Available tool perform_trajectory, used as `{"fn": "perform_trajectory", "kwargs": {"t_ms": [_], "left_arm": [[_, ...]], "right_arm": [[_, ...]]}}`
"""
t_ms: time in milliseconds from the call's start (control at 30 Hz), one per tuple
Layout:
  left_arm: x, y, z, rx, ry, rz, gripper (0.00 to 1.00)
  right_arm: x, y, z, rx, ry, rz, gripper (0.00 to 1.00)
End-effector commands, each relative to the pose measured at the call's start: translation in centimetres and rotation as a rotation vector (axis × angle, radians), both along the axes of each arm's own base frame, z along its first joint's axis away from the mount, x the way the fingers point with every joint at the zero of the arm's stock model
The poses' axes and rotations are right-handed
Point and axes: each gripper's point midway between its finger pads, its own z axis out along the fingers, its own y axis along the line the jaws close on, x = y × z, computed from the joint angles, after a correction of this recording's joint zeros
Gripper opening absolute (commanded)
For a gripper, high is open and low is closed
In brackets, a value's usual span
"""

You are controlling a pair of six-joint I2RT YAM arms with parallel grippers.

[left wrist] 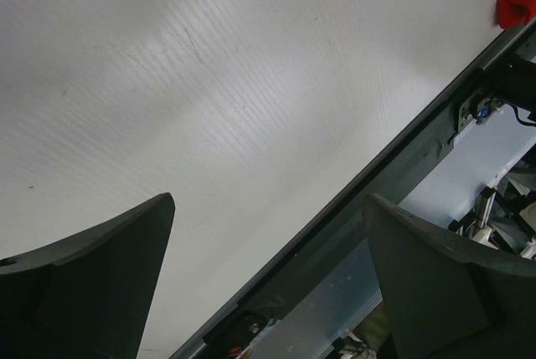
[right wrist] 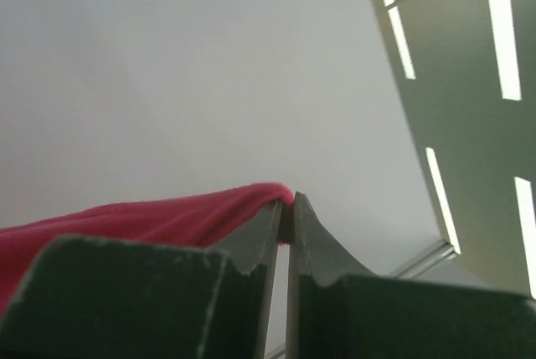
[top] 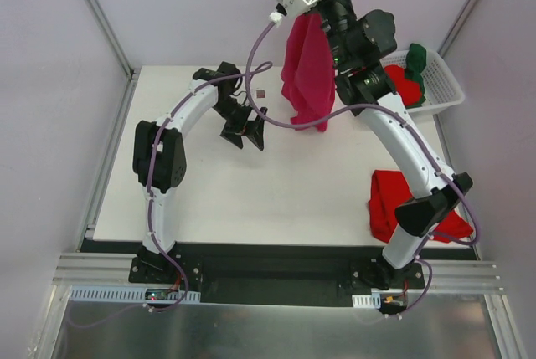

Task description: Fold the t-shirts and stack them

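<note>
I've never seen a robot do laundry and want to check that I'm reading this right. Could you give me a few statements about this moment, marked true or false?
1. The right gripper is pinched shut on the magenta-pink shirt, which hangs down from it. True.
2. The left gripper is clamped on a red shirt. False: its jaws stand wide open with nothing between them, over the table.
3. A red shirt lies on the table beside the right arm. True.
4. The white basket is empty. False: it holds red cloth and dark green cloth.
</note>
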Motion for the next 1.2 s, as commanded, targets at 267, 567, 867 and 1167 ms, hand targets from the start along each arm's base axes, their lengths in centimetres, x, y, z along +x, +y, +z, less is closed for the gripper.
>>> {"fn": "perform_trajectory", "kwargs": {"t_ms": [267,567,867,1167], "left_arm": [[1.5,4.5,0.8,0.139,-0.075,0.117,0.98],[4.4,20.3,4.5,0.243,-0.160,0.489,0.97],[-1.6,30.7,5.7,0.248,-0.116,0.733,0.96],[-2.5,30.4,7.1,0.159,-0.151,0.792,0.95]], "right_arm": [[-5.7,10.1,-1.9,-0.213,-0.237,0.310,0.02],[-6.9,20.3,-6.0,-0.250,-0.204,0.559,0.02],[-12.7,28.9,-4.4,-0.250,-0.341,0.856,0.02],[-15.2,26.1,1.2,-0.169,-0.514,0.836,0.01]]}}
